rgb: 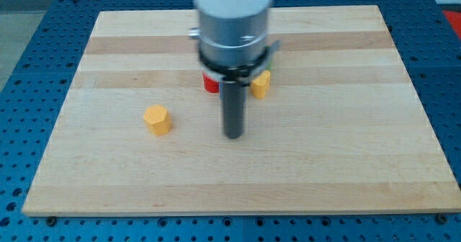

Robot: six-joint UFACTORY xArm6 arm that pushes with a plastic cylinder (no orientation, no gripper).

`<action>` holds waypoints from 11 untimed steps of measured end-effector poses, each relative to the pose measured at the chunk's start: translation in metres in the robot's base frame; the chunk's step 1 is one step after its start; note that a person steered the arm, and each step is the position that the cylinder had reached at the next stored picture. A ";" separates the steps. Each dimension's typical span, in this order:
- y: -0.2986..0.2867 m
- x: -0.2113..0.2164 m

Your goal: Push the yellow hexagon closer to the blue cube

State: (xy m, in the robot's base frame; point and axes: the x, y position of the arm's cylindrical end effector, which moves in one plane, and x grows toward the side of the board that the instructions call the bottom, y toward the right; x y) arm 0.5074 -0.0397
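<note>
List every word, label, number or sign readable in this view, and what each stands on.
None: no readable text anywhere.
The pale wooden board, yellow hexagon block, red block, second yellow block, dark rod with my tip and blue perforated table are all unmarked.

Just the one camera here, so no overlap with any other view. It's sitting above the near edge of the wooden board (346, 170), looking down and across at a moderate slant, taking in nearly the whole board plus strips of blue pegboard table (29, 69) around it. The arm's housing (234, 19) is hanging close to the lens, blurring and cropping at the view's top, with my tip (233, 136) landing mid-frame.
</note>
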 end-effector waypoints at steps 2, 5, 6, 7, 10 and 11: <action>-0.106 0.023; -0.090 -0.013; -0.120 -0.018; -0.107 -0.045; -0.031 -0.059; -0.054 -0.046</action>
